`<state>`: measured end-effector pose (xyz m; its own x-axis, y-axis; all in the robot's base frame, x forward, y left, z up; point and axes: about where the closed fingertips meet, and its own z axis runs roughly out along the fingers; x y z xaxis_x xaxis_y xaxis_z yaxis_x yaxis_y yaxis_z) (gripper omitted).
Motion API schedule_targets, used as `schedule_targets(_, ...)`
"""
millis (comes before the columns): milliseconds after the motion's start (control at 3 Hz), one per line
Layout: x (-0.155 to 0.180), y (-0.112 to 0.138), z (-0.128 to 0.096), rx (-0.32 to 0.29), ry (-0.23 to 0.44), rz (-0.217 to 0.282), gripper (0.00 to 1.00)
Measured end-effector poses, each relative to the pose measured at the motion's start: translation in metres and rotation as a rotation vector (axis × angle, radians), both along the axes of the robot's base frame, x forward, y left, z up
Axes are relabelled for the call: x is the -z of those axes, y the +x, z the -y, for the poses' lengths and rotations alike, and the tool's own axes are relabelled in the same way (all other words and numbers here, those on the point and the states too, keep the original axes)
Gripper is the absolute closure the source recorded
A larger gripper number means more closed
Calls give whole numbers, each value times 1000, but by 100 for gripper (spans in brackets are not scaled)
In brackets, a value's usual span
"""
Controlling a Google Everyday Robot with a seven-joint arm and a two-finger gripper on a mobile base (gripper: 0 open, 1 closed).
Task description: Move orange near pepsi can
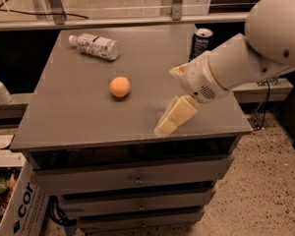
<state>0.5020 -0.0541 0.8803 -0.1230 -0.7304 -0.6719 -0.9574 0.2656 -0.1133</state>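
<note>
The orange (120, 86) sits alone near the middle of the grey table (78, 117). The pepsi can (201, 42) stands upright at the table's far right, partly behind my arm. My gripper (167, 100) hovers over the table's front right part, to the right of the orange and in front of the can. Its two cream fingers are spread apart and hold nothing. One finger (177, 114) points down-left toward the front edge.
A clear plastic bottle (94, 45) with a white label lies on its side at the far left of the table. Drawers run below the tabletop. A cardboard box (19, 205) stands on the floor at the left. A metal rail runs behind the table.
</note>
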Motion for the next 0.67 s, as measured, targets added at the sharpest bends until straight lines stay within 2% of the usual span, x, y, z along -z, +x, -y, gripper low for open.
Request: schedule_targets(667,17,17,-26,-9,71,-10,0)
